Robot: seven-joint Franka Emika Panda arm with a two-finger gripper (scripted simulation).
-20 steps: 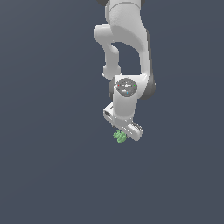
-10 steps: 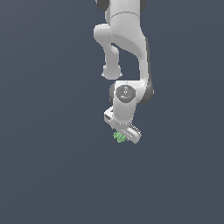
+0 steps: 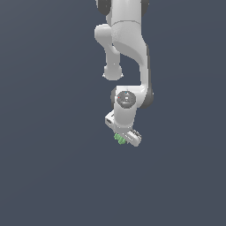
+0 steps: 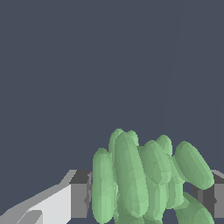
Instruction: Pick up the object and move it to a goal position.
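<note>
The object (image 4: 144,179) is a light-green lumpy cluster of short rod-like knobs. In the wrist view it fills the space between my two dark-padded fingers (image 4: 79,194), which stand open on either side of it. In the exterior view the object (image 3: 119,138) peeks out under the white gripper (image 3: 122,137), at the lower end of the white arm, in the middle of the picture. The gripper is open around the object, which still rests on the surface. Most of the object is hidden behind the hand in the exterior view.
A plain dark blue-grey surface (image 3: 53,176) fills the whole background in both views. No other objects, edges or markers show.
The arm's upper links have hardly moved and the wrist has dropped slightly. The gripper does not hold the object yet and has shifted only slightly.
</note>
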